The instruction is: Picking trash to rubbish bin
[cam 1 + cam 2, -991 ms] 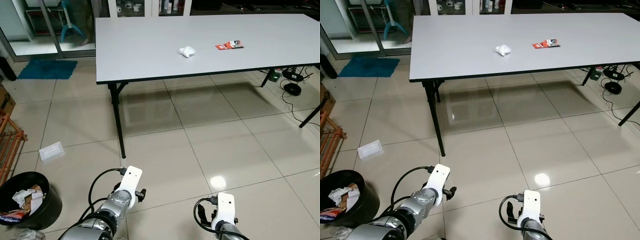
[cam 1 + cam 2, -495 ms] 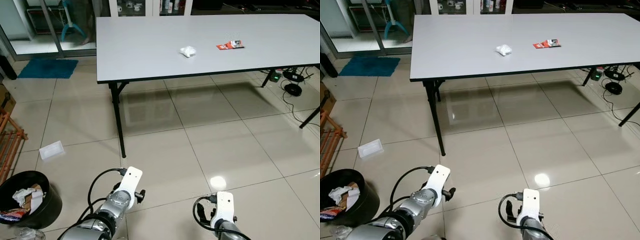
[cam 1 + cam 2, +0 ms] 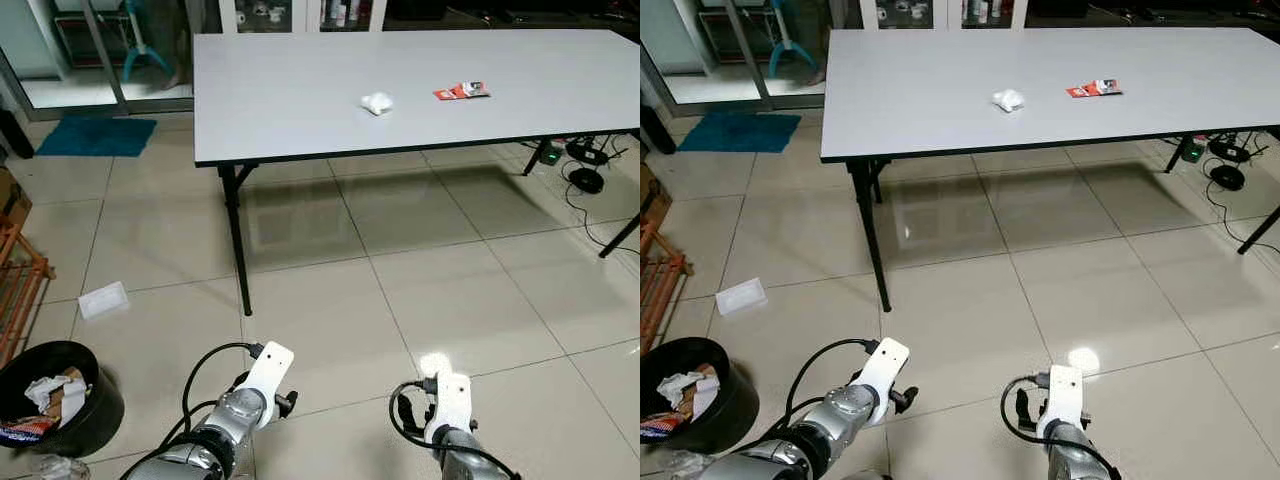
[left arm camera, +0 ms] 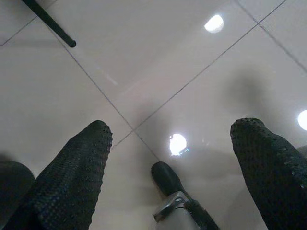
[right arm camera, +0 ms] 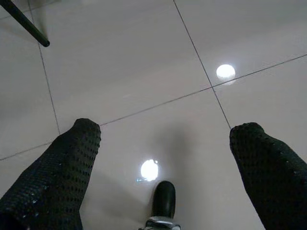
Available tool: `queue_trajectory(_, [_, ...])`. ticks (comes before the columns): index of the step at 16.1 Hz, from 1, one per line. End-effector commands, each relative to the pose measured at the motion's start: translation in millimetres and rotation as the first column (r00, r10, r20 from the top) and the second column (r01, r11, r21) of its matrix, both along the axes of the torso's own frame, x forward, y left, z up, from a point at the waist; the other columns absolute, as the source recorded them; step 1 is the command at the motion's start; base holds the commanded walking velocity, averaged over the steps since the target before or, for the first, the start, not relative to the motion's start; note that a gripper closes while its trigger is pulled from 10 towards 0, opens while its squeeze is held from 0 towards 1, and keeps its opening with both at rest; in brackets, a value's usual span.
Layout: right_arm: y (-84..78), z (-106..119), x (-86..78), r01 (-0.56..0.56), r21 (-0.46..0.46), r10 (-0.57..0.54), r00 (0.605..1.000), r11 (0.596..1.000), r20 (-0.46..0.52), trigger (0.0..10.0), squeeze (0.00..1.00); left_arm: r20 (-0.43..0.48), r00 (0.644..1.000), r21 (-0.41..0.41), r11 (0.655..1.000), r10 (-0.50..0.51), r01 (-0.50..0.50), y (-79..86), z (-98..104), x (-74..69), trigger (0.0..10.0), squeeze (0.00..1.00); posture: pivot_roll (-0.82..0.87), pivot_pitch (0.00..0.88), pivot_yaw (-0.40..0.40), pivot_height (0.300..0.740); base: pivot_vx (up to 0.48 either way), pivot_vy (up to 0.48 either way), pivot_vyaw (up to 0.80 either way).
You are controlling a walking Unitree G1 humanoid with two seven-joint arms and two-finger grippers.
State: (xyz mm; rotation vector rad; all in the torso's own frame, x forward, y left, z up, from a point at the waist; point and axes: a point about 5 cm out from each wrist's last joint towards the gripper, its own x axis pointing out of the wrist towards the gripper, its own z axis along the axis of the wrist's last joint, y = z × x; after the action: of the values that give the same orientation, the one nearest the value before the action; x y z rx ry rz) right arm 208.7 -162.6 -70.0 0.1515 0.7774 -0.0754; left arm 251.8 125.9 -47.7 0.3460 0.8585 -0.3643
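Left wrist view has the left tool (image 4: 170, 158) with its two black fingers spread wide and nothing between them, hanging over bare floor tiles (image 4: 144, 72); right wrist view gives the same for the right tool (image 5: 165, 153), fingers apart and empty above the tile joints. From the head camera both silver wrists sit low in the picture, well short of the worktop (image 3: 300, 90).

Over the last second the whole scene has slid only a little: the worktop has crept slightly, the left wrist has dropped slightly lower and the right one has risen slightly, both shifting a touch to the right, and the black rubbish bin (image 3: 55, 400) has stayed almost where it was. That reads as the camera moving with the robot, not the things themselves. My guess is the robot is between pickups and turning to face the worktop.

On the worktop, near its middle, lies a crumpled white tissue (image 3: 376, 102); just beside it toward the right end is a red snack wrapper (image 3: 460, 91), apart from the tissue. Left of the worktop's near leg, a small white packet (image 3: 103, 300) lies on the floor, between that leg and the bin. The bin already holds paper and wrappers. Three pieces appear left to collect, and both tools are free for it
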Motion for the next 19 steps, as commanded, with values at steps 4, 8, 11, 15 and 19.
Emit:
queue_trajectory(4, [-5.5, -3.5, -6.9, 0.033, 0.001, -0.033, 0.999, 0.999, -0.016, 10.0, 0.00, -0.002, 0.998, 0.046, 0.997, -0.060, 0.060, 9.8, -0.3, -0.5, 10.0, 0.00, 0.12, 0.000, -0.024, 0.740, 0.000, 0.000, 0.00])
queue_trajectory(8, [-0.4, -8.1, -16.6, 0.030, 0.019, -0.029, 0.999, 0.999, -0.020, 10.0, 0.00, 0.010, 0.998, 0.070, 0.995, -0.068, 0.067, 15.4, 1.8, 2.4, 10.0, 0.00, 0.12, 0.000, -0.022, 0.740, 0.000, 0.000, 0.00])
queue_trajectory(11, [2.6, -9.4, -20.1, 0.010, -0.005, -0.010, 1.000, 1.000, -0.018, 10.0, 0.00, 0.013, 0.998, 0.049, 0.996, -0.069, 0.069, 10.4, 2.9, 3.8, 10.0, 0.00, 0.13, 0.000, -0.018, 0.740, 0.000, 0.000, 0.00])
queue_trajectory(15, [10.8, -12.0, -26.0, 0.022, -0.029, -0.023, 1.000, 0.999, -0.022, 10.0, 0.00, 0.007, 0.997, 0.068, 0.994, -0.083, 0.083, 11.2, -0.2, -0.4, 10.0, 0.00, 0.12, 0.000, -0.022, 0.740, 0.000, 0.000, 0.00])
queue_trajectory(19, [13.8, -12.7, -29.5, 0.039, -0.055, -0.040, 0.999, 0.998, -0.013, 10.0, 0.00, 0.008, 0.997, 0.059, 0.996, -0.073, 0.072, 9.1, -3.0, -4.5, 10.0, 0.00, 0.12, 0.000, -0.033, 0.740, 0.000, 0.000, 0.00])
